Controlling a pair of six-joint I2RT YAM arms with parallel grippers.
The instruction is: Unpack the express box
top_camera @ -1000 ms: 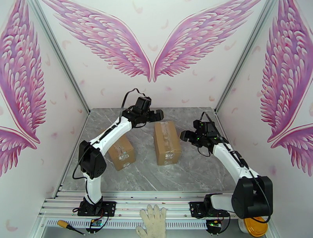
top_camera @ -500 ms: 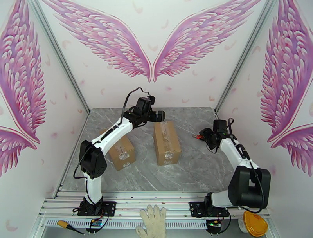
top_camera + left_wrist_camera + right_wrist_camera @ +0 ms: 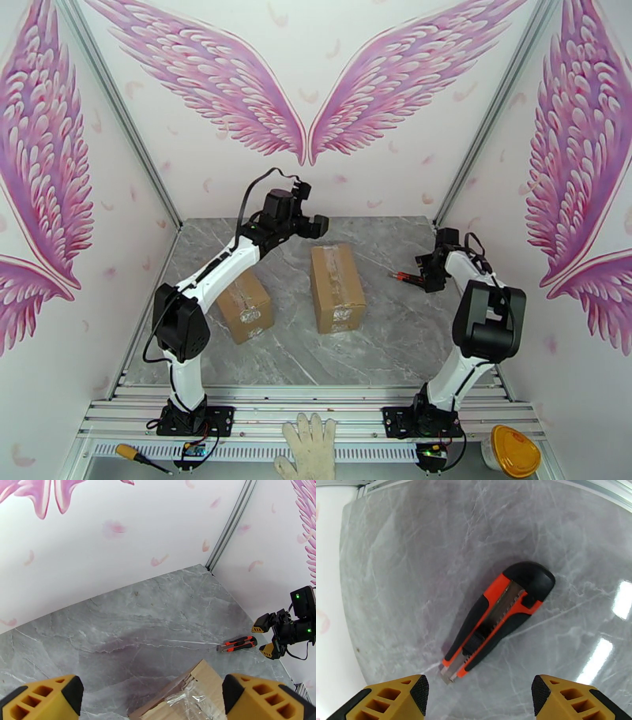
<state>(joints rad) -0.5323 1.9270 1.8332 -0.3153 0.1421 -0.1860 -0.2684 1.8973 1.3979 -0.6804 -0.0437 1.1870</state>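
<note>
A tape-sealed cardboard express box (image 3: 337,286) lies mid-table; its corner shows in the left wrist view (image 3: 189,697). A second taped box (image 3: 245,306) rests to its left, under the left arm. A red-and-black utility knife (image 3: 405,277) (image 3: 237,644) (image 3: 497,614) lies on the marble to the right. My left gripper (image 3: 316,226) (image 3: 152,701) hovers open above the far end of the central box. My right gripper (image 3: 426,272) (image 3: 263,639) (image 3: 478,701) is open just over the knife, its yellow fingertips (image 3: 395,697) apart and holding nothing.
The side walls stand close to the table's left and right edges. A white glove (image 3: 310,450), a screwdriver (image 3: 141,457) and a yellow-lidded tub (image 3: 515,451) lie off the table near the front rail.
My right arm has swung from beside the central box out to the right edge and folded back over the knife. My left gripper has risen a little toward the back.
</note>
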